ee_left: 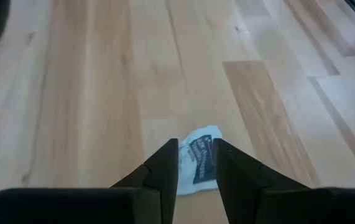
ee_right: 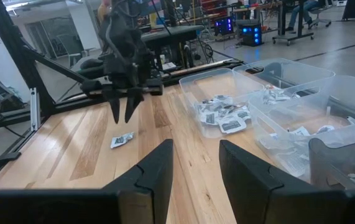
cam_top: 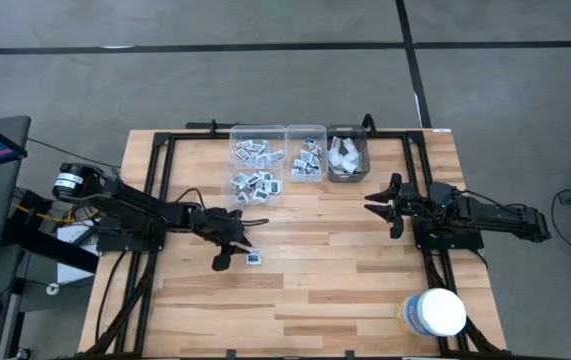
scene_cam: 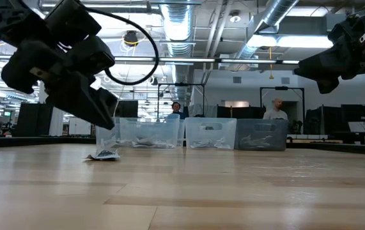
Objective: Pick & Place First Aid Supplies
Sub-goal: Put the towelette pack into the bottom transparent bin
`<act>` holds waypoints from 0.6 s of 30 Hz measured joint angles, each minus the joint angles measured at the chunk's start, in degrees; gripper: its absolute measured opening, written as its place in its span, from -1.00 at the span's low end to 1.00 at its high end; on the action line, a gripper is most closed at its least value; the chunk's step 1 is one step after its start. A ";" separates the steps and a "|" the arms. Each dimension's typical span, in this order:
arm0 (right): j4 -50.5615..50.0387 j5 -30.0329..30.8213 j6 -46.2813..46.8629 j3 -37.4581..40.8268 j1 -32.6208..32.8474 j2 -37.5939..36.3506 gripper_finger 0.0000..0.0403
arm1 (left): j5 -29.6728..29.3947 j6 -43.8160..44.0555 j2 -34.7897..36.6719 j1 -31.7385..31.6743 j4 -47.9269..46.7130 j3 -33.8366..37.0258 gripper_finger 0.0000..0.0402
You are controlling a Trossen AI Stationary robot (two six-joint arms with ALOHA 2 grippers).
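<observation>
Packet (cam_top: pixel 254 258) alone on table (cam_top: pixel 345 250), left claw (cam_top: pixel 237 246) above, bins (cam_top: pixel 300 152) beyond

A pale wooden table (cam_top: pixel 345 250) carries three clear plastic bins (cam_top: pixel 296 150) in a row along its far edge; a big white round tub (cam_top: pixel 435 313) stands at the near right corner, and people (scene_cam: pixel 276 108) sit beyond

I can't read any text from here. The packet (ee_left: pixel 200 163) lying on the counter (ee_left: pixel 102 93) carries a dark printed block (several lines, too blurred to make out), and the label on the white tub (cam_top: pixel 434 312) shows only colour, no legible words.
</observation>
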State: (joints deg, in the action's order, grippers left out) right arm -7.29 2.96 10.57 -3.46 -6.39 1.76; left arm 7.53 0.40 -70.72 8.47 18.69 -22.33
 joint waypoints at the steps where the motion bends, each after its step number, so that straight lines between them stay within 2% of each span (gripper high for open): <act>1: 0.00 0.00 0.02 0.00 -0.02 0.00 -0.38 | 0.00 -0.22 -0.85 0.28 1.21 0.00 -0.50; 18: 0.00 0.00 0.02 0.00 -0.02 0.02 -0.38 | 0.22 -0.52 -7.57 0.04 8.87 0.04 -0.50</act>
State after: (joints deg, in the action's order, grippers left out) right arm -7.29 2.96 10.59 -3.46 -6.41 1.78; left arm 7.75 -0.12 -78.30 8.50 27.56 -22.28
